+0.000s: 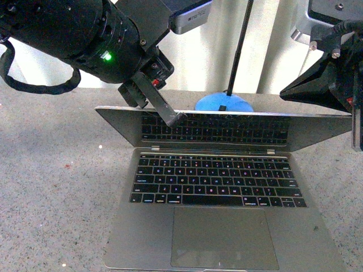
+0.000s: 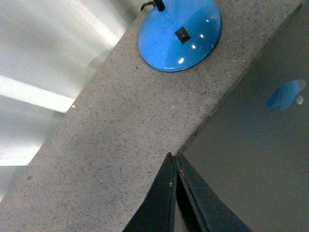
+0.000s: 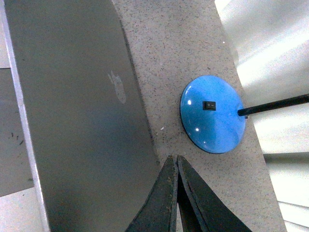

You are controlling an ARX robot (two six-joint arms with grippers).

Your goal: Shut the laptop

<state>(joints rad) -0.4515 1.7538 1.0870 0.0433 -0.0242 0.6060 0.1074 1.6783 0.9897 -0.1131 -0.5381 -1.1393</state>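
The silver-grey laptop [image 1: 221,226] lies in front of me, lid tilted well forward over the black keys, its glossy screen [image 1: 221,129] mirroring them. My left gripper [image 1: 173,119] is shut, its tip at the lid's top edge left of centre; the left wrist view shows the shut tip [image 2: 174,157] at the grey lid's [image 2: 251,154] edge. My right gripper [image 1: 286,92] is shut, hovering at the right, above the lid's top edge. In the right wrist view the shut tip [image 3: 174,157] sits beside the lid's back [image 3: 77,121] with its logo.
A blue lamp base [image 1: 224,103] with a black pole stands just behind the lid, also in the left wrist view [image 2: 179,34] and right wrist view [image 3: 212,114]. The speckled grey countertop [image 1: 57,170] runs to white curtains at the back.
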